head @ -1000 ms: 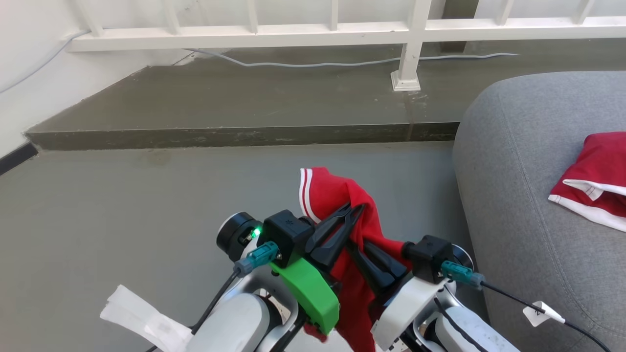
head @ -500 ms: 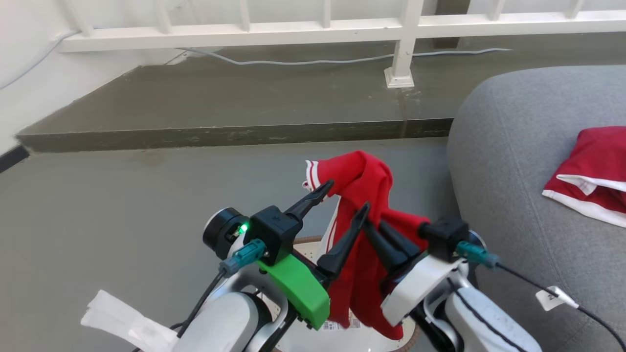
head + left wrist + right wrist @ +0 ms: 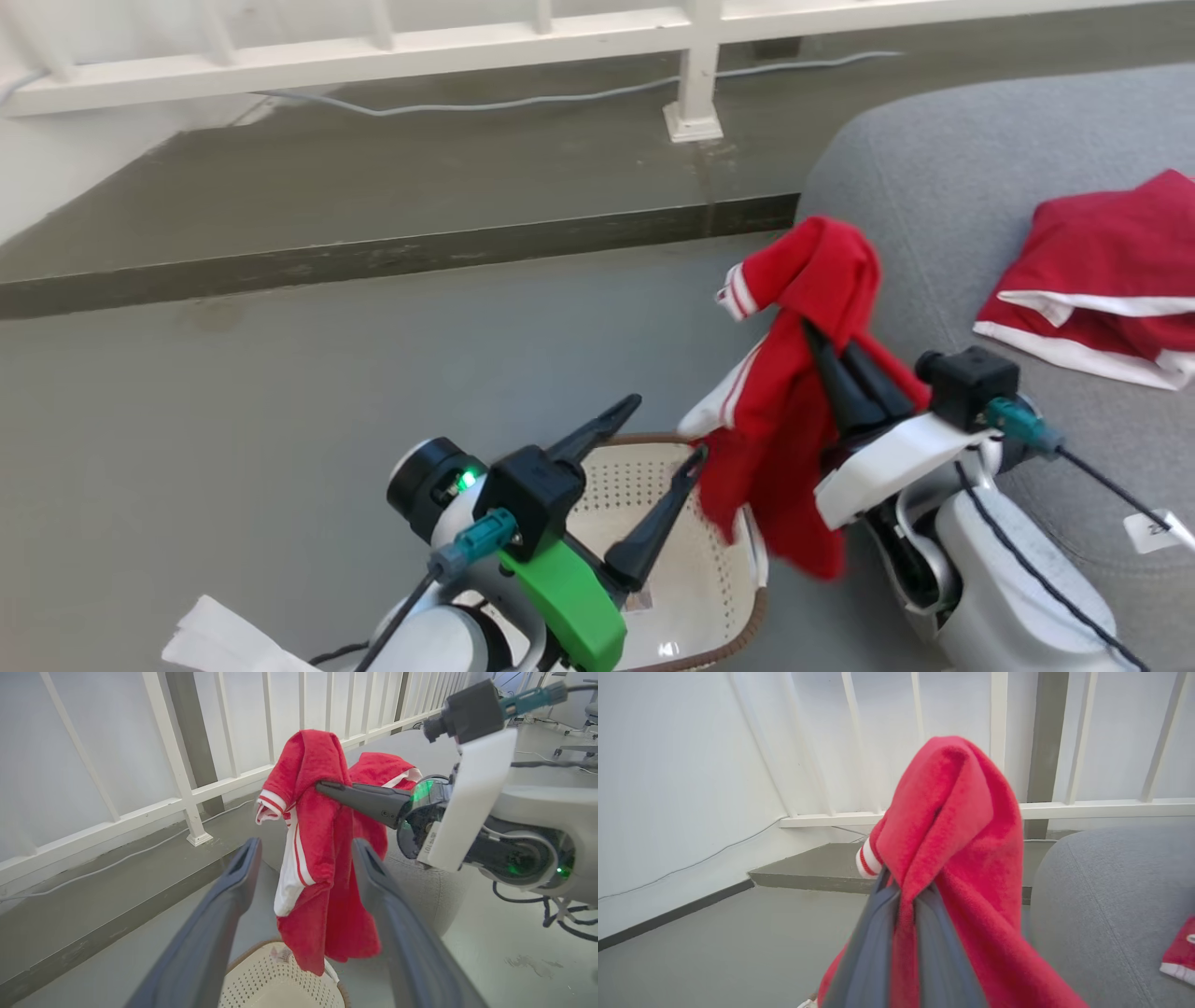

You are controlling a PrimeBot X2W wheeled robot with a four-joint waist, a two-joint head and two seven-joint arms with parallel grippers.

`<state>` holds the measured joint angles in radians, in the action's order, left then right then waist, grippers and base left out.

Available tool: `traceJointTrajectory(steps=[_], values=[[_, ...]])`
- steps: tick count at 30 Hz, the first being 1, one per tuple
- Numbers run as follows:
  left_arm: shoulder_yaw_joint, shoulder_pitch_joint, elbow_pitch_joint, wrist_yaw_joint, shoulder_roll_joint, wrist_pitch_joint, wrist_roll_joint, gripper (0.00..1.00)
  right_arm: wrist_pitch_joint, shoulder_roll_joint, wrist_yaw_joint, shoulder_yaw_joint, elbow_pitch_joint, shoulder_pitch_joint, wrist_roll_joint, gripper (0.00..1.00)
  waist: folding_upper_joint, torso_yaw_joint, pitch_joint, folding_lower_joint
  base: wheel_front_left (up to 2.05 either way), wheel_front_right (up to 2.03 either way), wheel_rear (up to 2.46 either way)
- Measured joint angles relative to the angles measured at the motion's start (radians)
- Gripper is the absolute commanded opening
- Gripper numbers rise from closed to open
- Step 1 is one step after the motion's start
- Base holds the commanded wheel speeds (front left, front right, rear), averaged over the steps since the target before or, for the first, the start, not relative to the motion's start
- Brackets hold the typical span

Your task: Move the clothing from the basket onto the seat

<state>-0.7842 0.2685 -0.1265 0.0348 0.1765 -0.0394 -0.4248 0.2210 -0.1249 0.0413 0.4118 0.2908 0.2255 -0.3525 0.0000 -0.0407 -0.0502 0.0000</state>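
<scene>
The right claw (image 3: 823, 343) is clamped on a red garment (image 3: 794, 420), its two dark fingers pressed together with the cloth pinched between them, as the right wrist view shows close up; the garment drapes over the fingertips in a hood-like fold and hangs loose below them; a red-and-white striped edge juts from the left of the fold, and white stripes run down the hanging part. The garment is in the air, just beside the rounded near corner of the grey seat cushion (image 3: 934, 177); in the head view its lower end hangs in front of the right rim of the laundry basket (image 3: 644, 467), though whether cloth touches rim cannot be told.

The left claw (image 3: 667, 427) has its fingers spread apart and grips nothing; it hovers over the basket, to the left of the hanging garment and apart from it.

The basket, cream with perforated sides and a brown woven-look rim, stands on the grey floor (image 3: 233, 429) close beside the seat cushion; a second red garment (image 3: 1092, 261) lies on the cushion to the right, its white-edged hem facing the robot.

Further out a raised step (image 3: 373, 252) crosses the floor; a white railing (image 3: 420, 56) stands on it, with a pale cable (image 3: 523, 98) running along its foot.
</scene>
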Motion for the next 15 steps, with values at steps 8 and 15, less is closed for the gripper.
traceJointTrajectory(steps=[8,15], values=[[-0.029,-0.013,-0.019,0.002,0.007,-0.022,0.007,1.0,0.009,-0.007,-0.026,-0.058,0.008,0.02,-0.013,0.0,0.0,-0.07,-0.025,0.0,0.0,0.0,0.0],[-0.027,-0.013,-0.045,0.002,0.029,-0.031,0.022,1.0,0.017,-0.01,-0.035,-0.096,0.01,0.044,-0.019,0.0,0.0,-0.142,-0.054,0.0,0.0,0.0,0.0]])
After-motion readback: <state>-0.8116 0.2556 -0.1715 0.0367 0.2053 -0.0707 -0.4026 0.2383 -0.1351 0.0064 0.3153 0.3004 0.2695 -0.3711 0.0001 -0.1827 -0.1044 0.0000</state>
